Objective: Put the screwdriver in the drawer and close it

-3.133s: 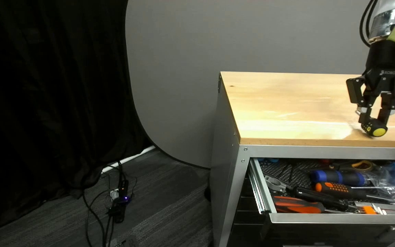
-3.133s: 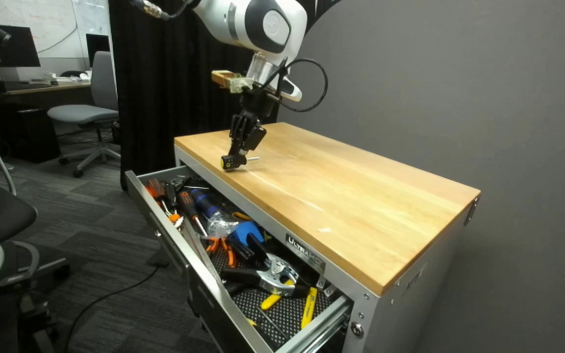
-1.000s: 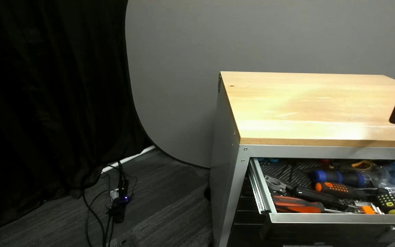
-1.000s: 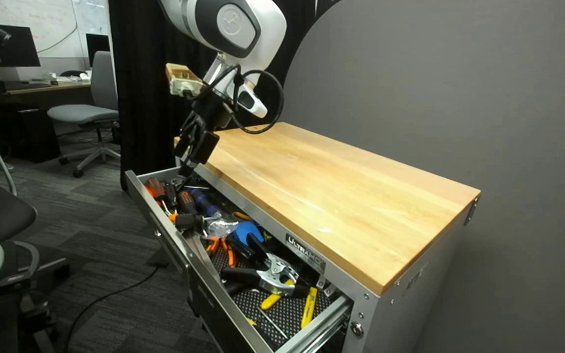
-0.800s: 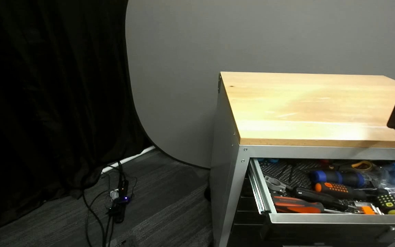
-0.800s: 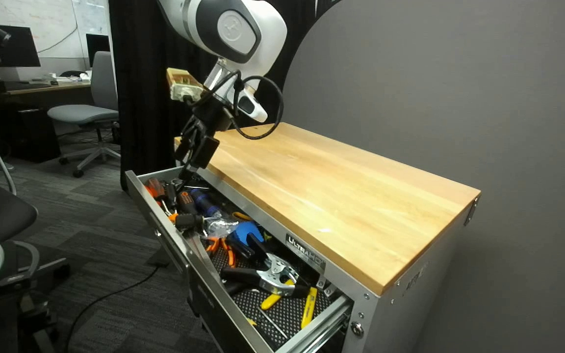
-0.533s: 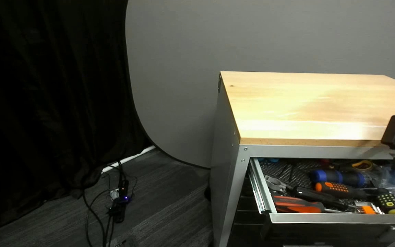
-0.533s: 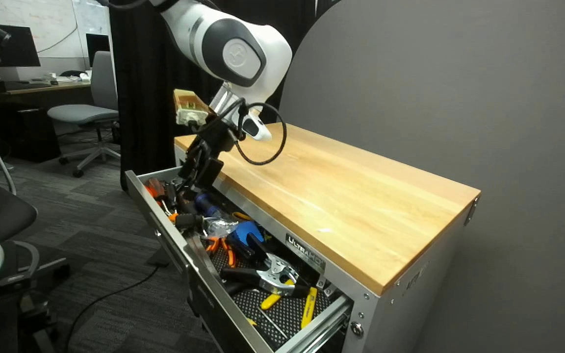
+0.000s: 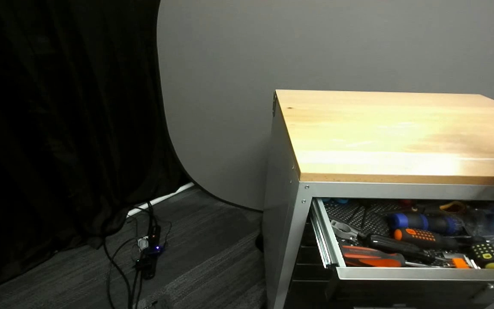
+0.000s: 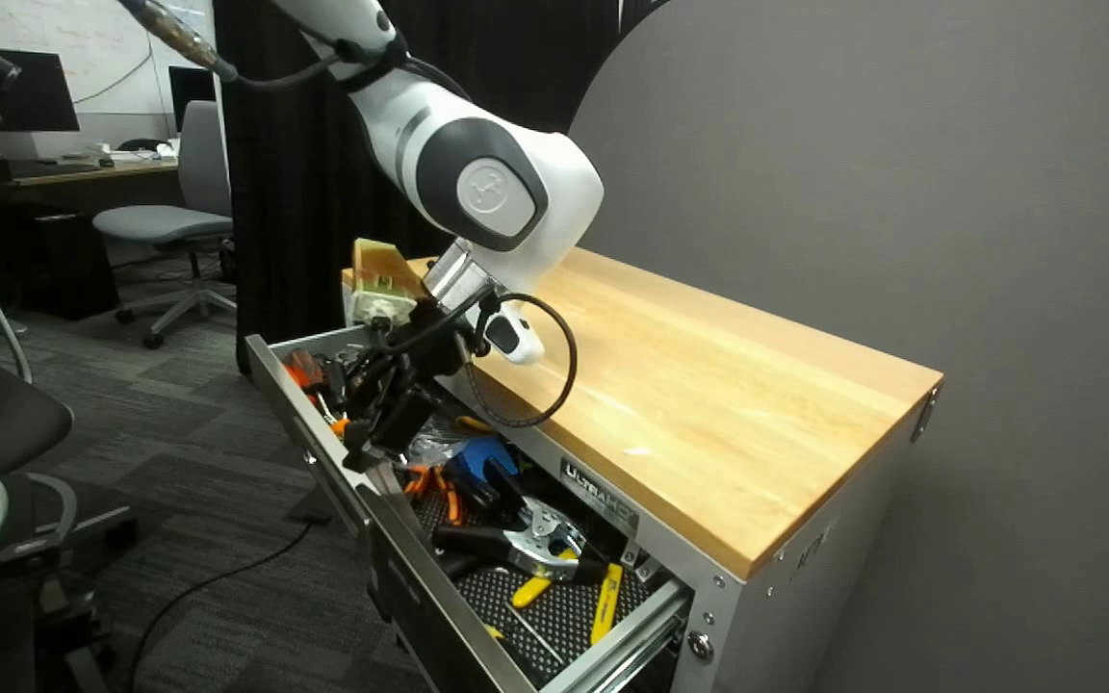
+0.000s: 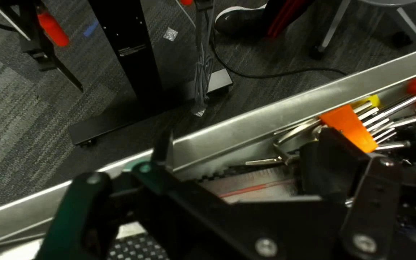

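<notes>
Yellow-black screwdriver lies in drawer, by near wall. My fingers apart; should get outside near wall, then push straight, evenly.

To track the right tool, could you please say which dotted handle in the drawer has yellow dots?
The screwdriver by the drawer front: its dots and end are yellow, while the other dotted handle shows orange.

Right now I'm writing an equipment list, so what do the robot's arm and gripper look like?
The Franka Panda arm has rounded white casing and a dark oval around a pale disc with an emblem. Nearer the Robotiq gripper are a silver collar, a looping black cable and a yellowish block. The gripper is black, with angular links and round metal screws.
</notes>
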Controlling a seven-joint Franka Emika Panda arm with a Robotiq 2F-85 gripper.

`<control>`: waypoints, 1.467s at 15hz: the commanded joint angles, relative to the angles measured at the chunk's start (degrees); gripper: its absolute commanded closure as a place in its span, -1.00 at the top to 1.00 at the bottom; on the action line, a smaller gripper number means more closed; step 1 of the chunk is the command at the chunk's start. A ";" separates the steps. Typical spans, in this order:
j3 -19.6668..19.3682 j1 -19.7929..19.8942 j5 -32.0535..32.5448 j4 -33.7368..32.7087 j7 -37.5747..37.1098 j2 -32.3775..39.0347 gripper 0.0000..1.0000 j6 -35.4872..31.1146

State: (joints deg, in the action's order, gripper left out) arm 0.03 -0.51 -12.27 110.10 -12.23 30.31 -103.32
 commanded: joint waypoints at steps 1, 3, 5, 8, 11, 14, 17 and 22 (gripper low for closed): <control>-1.02 0.49 1.26 2.13 0.70 -2.42 1.00 5.15; -1.14 0.30 2.40 2.56 1.87 -1.41 0.50 4.95; -1.44 -0.39 4.25 3.29 1.18 0.04 0.36 2.93; -1.49 -0.92 5.14 5.87 0.30 0.56 -0.17 -3.58; -0.45 -0.24 1.25 9.45 1.59 -0.91 -0.61 -12.29; 0.98 -0.37 -2.31 11.56 3.73 -1.98 -1.00 -19.37; 2.54 -0.22 -5.61 11.63 6.50 -1.27 -1.00 -26.73; 4.99 0.75 -9.87 10.35 13.47 0.85 -1.00 -39.87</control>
State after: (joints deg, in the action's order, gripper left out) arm 2.54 -0.63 -18.47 121.45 -3.42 26.13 -131.86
